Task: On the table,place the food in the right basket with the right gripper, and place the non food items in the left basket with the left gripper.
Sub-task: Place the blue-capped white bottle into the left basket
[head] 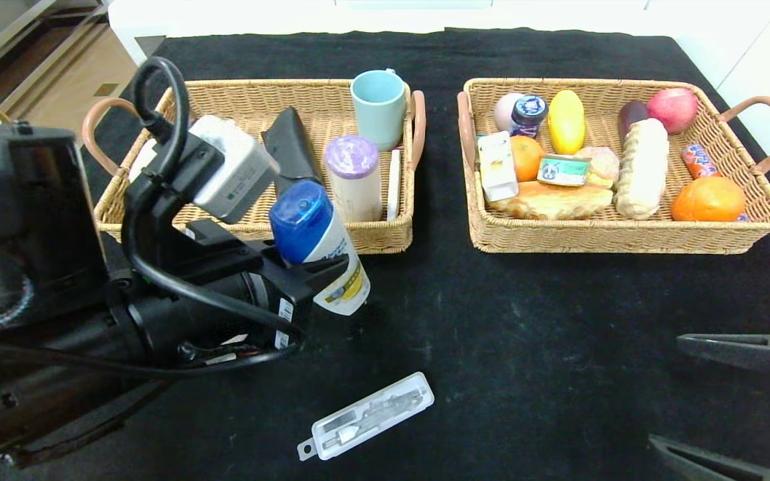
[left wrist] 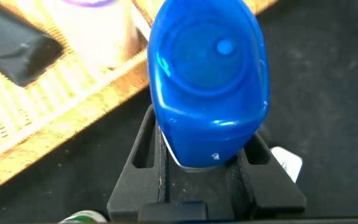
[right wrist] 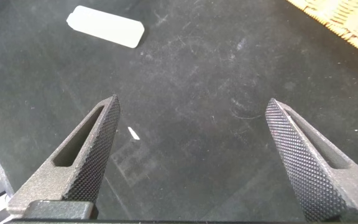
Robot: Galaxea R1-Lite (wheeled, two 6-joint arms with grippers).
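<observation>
Lab-like test room: black-clothed table point(head: 492, 321), white walls, wooden shelving point(head: 31, 47).

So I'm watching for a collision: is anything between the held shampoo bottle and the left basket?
The left gripper holds the shampoo bottle at the left basket's near rim. Just inside stand a purple-lidded canister and a black object; they crowd the nearest spot.
</observation>
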